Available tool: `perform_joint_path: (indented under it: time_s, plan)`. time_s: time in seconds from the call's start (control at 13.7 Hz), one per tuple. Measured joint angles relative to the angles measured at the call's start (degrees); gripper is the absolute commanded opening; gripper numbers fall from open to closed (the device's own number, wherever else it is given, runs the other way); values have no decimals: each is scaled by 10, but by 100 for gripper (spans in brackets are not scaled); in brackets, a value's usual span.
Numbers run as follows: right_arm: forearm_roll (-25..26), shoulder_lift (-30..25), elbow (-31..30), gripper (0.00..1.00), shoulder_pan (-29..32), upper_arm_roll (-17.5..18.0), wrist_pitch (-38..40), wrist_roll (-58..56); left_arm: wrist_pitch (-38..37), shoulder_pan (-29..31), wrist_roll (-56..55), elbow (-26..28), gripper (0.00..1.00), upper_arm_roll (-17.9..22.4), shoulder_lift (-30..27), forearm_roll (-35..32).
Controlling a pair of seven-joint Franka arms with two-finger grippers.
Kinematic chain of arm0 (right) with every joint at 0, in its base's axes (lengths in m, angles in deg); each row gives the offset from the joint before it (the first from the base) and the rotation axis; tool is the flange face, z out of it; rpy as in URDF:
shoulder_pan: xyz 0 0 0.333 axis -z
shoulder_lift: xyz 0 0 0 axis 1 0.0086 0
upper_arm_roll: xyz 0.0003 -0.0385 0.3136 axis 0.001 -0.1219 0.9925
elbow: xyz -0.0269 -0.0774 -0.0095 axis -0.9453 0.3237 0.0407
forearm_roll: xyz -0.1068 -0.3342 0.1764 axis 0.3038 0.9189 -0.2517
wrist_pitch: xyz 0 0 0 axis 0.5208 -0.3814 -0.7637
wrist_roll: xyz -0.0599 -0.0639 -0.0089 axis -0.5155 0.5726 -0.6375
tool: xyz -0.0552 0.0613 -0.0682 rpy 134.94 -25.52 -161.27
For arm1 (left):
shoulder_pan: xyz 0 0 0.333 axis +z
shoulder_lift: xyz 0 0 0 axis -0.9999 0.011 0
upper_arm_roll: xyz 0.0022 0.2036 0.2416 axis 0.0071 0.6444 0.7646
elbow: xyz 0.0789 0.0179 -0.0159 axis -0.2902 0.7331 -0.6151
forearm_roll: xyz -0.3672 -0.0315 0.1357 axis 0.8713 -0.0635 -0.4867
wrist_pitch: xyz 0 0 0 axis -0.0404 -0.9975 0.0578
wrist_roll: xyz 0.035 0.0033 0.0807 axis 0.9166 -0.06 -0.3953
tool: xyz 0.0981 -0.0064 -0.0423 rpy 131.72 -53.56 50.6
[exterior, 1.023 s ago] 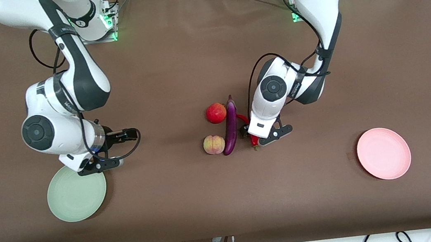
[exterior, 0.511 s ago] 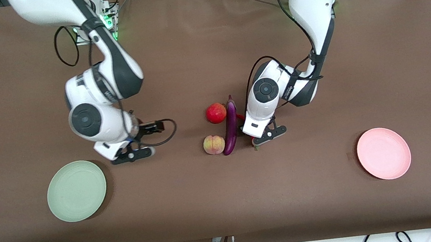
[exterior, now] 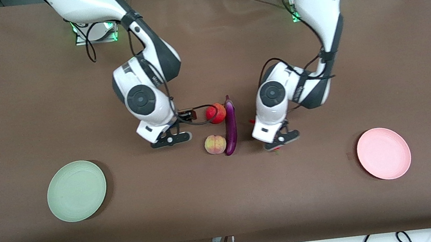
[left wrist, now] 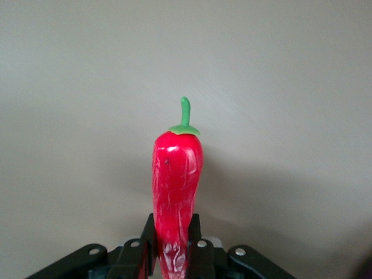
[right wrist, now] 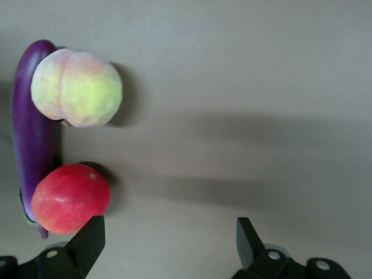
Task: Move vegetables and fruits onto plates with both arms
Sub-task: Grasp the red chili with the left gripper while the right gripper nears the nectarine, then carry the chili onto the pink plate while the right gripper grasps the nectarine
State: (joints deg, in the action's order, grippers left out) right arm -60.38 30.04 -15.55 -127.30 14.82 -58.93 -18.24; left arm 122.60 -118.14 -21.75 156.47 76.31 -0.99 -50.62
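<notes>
Low, left gripper [exterior: 278, 145] pinches chili [left wrist: 176, 183]; right gripper [right wrist: 168, 238] gapes, arriving; plates [exterior: 76, 191] seemingly bare.

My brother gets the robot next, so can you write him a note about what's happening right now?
Left gripper: jaws shut on the chili, low beside the eggplant, toward the left arm's end.
Right gripper: jaws open, empty, over the table beside the apple.
Apple, peach and eggplant lie together mid-table, the peach nearer the front camera than the apple.
Green plate is at the right arm's end, pink plate at the left arm's end; nothing is on either.
Done: chili gripped.
Left: put the chili on a plate, then move the other three.
</notes>
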Motion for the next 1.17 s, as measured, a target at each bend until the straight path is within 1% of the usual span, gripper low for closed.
perform_joint_path:
  time_s: [0.15, 0.29, 0.58, 0.73, 0.88, 1.17]
  plan:
    - [0, 12, 0, 100, -22, 0, -23, 27, -33, 25, 98, -1, 4, 31, -33, -4]
    - [0, 22, 0, 100, -41, 0, -41, 61, -46, 75, 211, -1, 4, 37, -50, -5]
    - [0, 45, 0, 100, -75, 0, -81, 129, -42, 193, 432, -3, 4, 38, -48, -6]
    - [0, 56, 0, 100, -84, 0, -97, 142, -24, 250, 516, -15, 4, 37, -34, -6]
    - [0, 62, 1, 99, -91, 0, -103, 145, 16, 283, 555, -27, 4, 36, -9, -6]
    - [-1, 62, 1, 99, -97, 0, -114, 161, 67, 289, 560, -37, 5, 34, 36, -6]
